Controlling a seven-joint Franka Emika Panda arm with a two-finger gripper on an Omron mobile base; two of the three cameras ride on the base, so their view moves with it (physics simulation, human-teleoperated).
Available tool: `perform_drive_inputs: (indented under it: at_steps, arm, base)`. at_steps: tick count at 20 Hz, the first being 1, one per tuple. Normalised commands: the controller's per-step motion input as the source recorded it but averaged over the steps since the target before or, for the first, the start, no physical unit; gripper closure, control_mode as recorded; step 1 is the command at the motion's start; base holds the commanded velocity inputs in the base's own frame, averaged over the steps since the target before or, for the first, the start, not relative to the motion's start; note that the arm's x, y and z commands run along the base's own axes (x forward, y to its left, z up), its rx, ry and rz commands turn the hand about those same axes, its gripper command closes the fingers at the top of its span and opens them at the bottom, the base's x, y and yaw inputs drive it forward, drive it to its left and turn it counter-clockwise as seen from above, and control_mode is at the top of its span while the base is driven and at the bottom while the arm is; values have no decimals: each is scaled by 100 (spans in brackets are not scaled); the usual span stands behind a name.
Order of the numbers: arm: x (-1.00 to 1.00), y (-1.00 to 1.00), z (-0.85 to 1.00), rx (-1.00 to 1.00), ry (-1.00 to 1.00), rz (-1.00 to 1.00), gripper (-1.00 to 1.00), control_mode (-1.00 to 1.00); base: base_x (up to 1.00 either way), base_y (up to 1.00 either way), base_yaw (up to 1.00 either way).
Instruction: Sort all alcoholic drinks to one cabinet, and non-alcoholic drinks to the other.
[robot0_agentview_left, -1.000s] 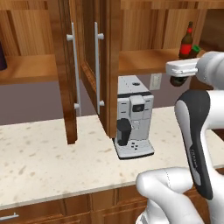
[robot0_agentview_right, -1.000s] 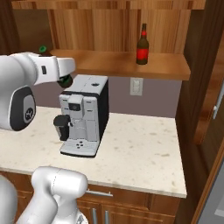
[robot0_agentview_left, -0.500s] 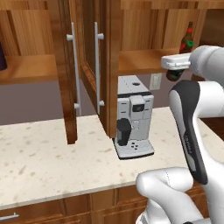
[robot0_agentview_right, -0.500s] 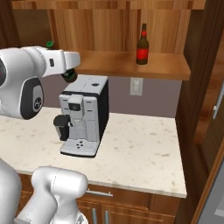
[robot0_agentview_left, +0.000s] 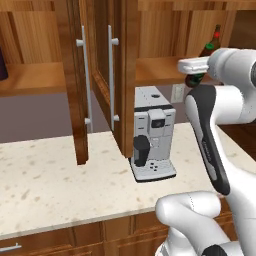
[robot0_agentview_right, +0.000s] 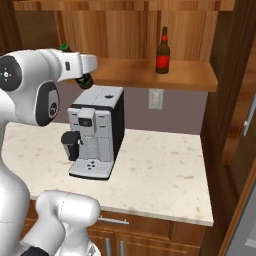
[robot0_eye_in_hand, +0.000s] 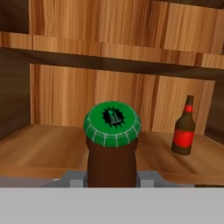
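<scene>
The open wooden cabinet (robot0_agentview_right: 150, 75) is spanning the wall above the speckled tabletop (robot0_agentview_right: 160, 170), its doors (robot0_agentview_left: 100, 75) hanging open in the left base view. Its shelf (robot0_eye_in_hand: 52, 148) is carrying one brown bottle (robot0_agentview_right: 162, 52) with a red label and red neck band, standing upright toward the right side and well apart from the arm. A coffee machine (robot0_agentview_right: 95, 132) is sitting on the tabletop below the shelf. The gripper (robot0_eye_in_hand: 111, 177) is hovering at the shelf's front edge, its jaws clenching a second brown beer bottle (robot0_eye_in_hand: 111, 153) by the body. That bottle is wearing a green crown cap (robot0_eye_in_hand: 112, 124) with a dark emblem too small to read. No writing on either bottle is showing legibly.
</scene>
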Motion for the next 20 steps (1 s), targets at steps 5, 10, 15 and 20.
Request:
perform_drive_inputs:
  at_steps: [5,10,15,20]
  arm:
    - [36,0,0,0,0,-1,100,-100]
    - [37,0,0,0,0,-1,100,-100]
    - [38,0,0,0,0,-1,100,-100]
    - [39,0,0,0,0,0,100,-100]
  base:
    - [0,0,0]
    - [0,0,0]
    - [0,0,0]
    - [0,0,0]
